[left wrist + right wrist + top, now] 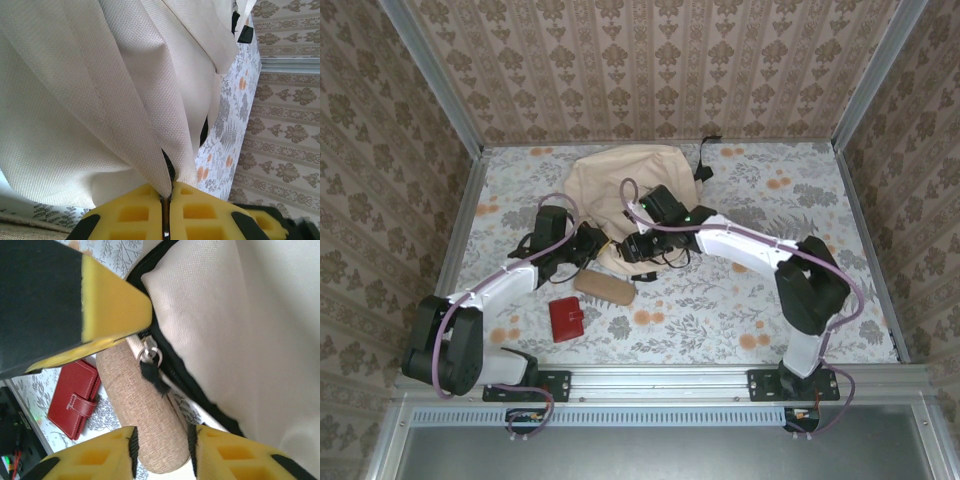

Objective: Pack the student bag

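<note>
- Top: student bag [620,185] lies far-centre on the worktop [770,300]; tan pouch [605,288] and red wallet [565,318] wait just beside
- Left wrist: left claw [165,212] pinches a bag fold tight, likely steadying it
- Right wrist: right claw [162,445] partly spread, empty, facing the zipper pull [150,355], likely to open it

White-and-black twin arms
Left arm [485,288] and right arm [745,248]: white shells, black joints, mauve cables [640,215]; yellow, square-recessed finger pads [135,212].

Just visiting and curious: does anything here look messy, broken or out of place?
Nothing broken. The beige fabric backpack is pinched into folds by the left gripper; a red leather wallet lies outside it.
</note>
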